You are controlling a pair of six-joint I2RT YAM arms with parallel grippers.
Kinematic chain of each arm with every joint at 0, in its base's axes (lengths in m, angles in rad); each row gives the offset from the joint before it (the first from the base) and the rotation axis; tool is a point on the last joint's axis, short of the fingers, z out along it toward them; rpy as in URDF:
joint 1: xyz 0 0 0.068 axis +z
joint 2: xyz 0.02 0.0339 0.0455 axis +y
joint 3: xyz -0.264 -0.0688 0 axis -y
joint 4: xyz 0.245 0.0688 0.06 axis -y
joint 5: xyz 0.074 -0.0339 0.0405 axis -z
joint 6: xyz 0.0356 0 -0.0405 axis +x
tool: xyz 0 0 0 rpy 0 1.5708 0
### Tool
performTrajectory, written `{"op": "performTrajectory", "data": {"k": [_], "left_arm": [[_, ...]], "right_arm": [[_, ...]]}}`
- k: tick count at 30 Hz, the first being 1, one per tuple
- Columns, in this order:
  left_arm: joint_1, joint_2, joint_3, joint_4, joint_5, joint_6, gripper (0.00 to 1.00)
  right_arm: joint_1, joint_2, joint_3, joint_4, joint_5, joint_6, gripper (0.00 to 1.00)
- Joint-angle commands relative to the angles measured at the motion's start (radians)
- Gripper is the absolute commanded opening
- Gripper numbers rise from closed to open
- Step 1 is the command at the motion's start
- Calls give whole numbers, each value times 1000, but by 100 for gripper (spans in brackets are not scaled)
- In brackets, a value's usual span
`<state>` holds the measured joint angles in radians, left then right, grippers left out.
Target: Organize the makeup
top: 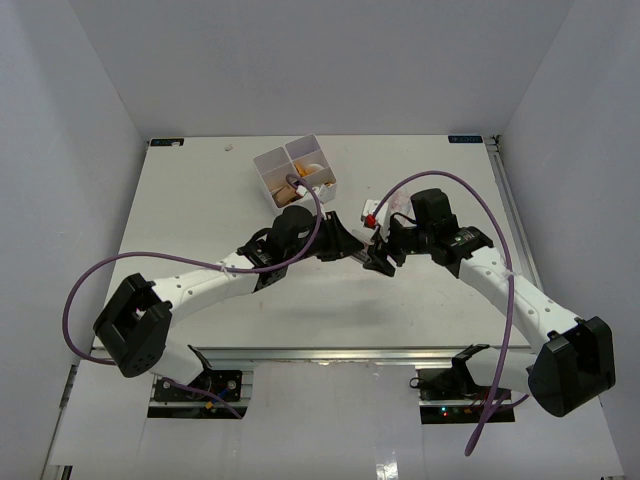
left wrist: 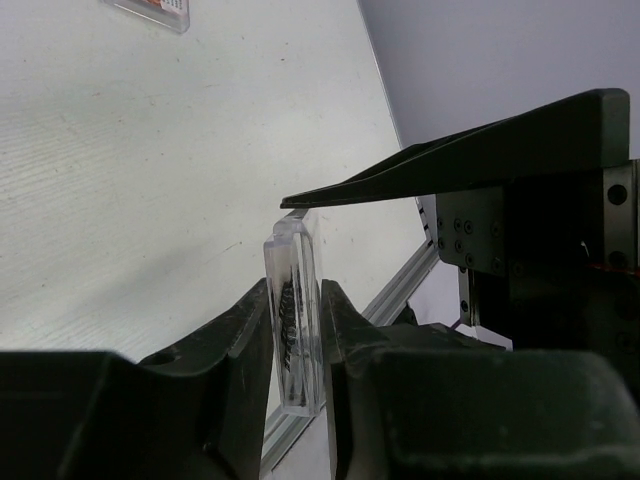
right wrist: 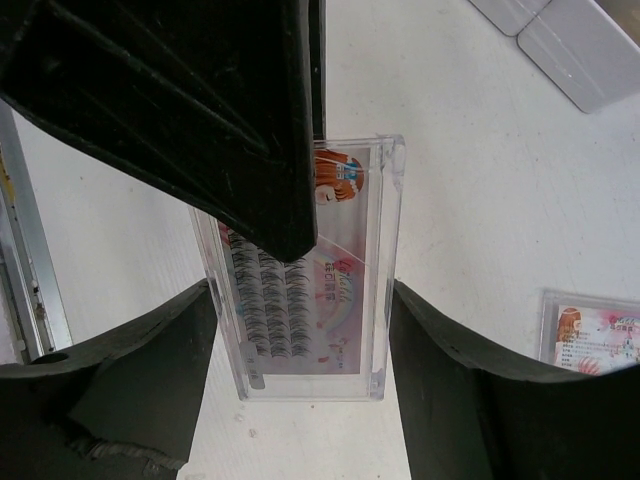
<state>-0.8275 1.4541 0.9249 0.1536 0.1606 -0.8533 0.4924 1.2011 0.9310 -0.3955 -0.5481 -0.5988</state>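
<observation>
A clear pinkish packet (right wrist: 345, 300) of false lashes is held on edge above the table, between both grippers. My right gripper (right wrist: 300, 335) is shut on its two long edges, one finger against each. My left gripper (left wrist: 296, 340) is closed on the packet's (left wrist: 290, 270) flat faces, with both jaws against the plastic. From above, the two grippers (top: 352, 250) (top: 378, 258) meet at the table's middle and partly hide the packet. A second packet (top: 372, 212) lies flat just behind them. The white four-compartment box (top: 295, 172) holds several beige and orange items.
The second packet (right wrist: 595, 335) lies right of my right fingers, and the box's corner (right wrist: 570, 30) is further back. The table's metal front rail (left wrist: 400, 290) runs well in front of the left gripper. Grey walls enclose the table on three sides.
</observation>
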Motion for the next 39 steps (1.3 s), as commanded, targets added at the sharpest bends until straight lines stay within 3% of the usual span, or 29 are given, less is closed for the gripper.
{"op": "performTrajectory", "data": {"k": [1,5,13,15,16,17,26,32,39], "left_arm": [[-2,6,30,-15,39,9,32],[-1,9,37,-25,55,15,27],[-2,-8,47,-84,46,56,18],[-2,-15,60,-120,28,70,18],[-1,-19,69,-141,18,84,18],[-2,-22,74,-147,10,94,18],[54,-100,138,-383,-74,234,17],[183,-93,319,-566,-222,557,18],[291,16,569,-637,-190,1011,18]], "right_arm": [[5,-30,-6,62,14,19,36],[5,-33,-11,70,14,18,42],[5,-54,-37,78,-20,-14,82],[3,-66,-49,75,-48,-35,99],[3,-75,-54,75,-51,-46,92],[4,-80,-58,74,-53,-52,90],[-43,-146,-79,58,-65,-62,90],[-89,-198,-103,60,-104,-61,90],[-93,-201,-116,58,-121,-63,90]]}}
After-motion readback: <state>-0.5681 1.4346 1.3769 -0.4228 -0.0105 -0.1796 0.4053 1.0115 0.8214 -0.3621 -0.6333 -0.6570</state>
